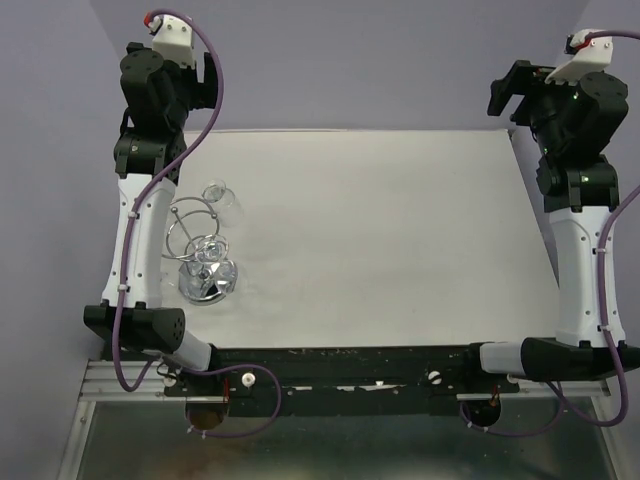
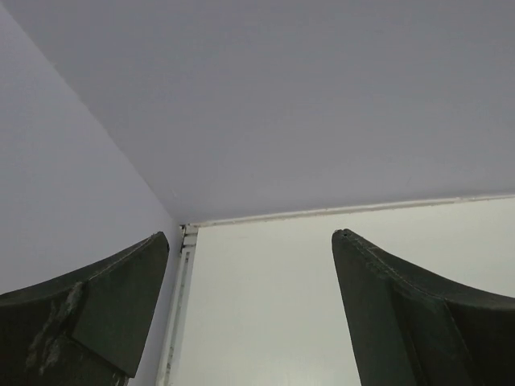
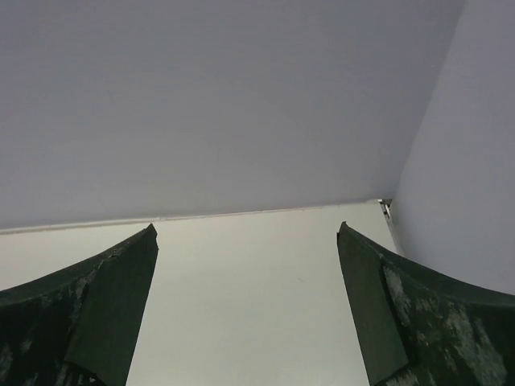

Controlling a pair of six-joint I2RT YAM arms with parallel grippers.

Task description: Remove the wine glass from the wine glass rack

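The wine glass rack [image 1: 197,240] stands on the left of the white table, with chrome rings above a round mirror base [image 1: 207,280]. A clear wine glass [image 1: 222,196] hangs at the rack's far side, and more clear glass shows near the rack's middle [image 1: 211,248]. My left gripper [image 1: 211,78] is raised over the table's far left corner, well behind the rack, open and empty. My right gripper [image 1: 508,92] is raised at the far right corner, open and empty. In both wrist views, the left gripper [image 2: 251,235] and the right gripper [image 3: 245,227] frame only bare table and wall.
The white table [image 1: 400,240] is walled in lilac at the back and sides. The left arm's white forearm [image 1: 140,240] runs close beside the rack. A black rail [image 1: 350,365] with both arm bases lines the near edge.
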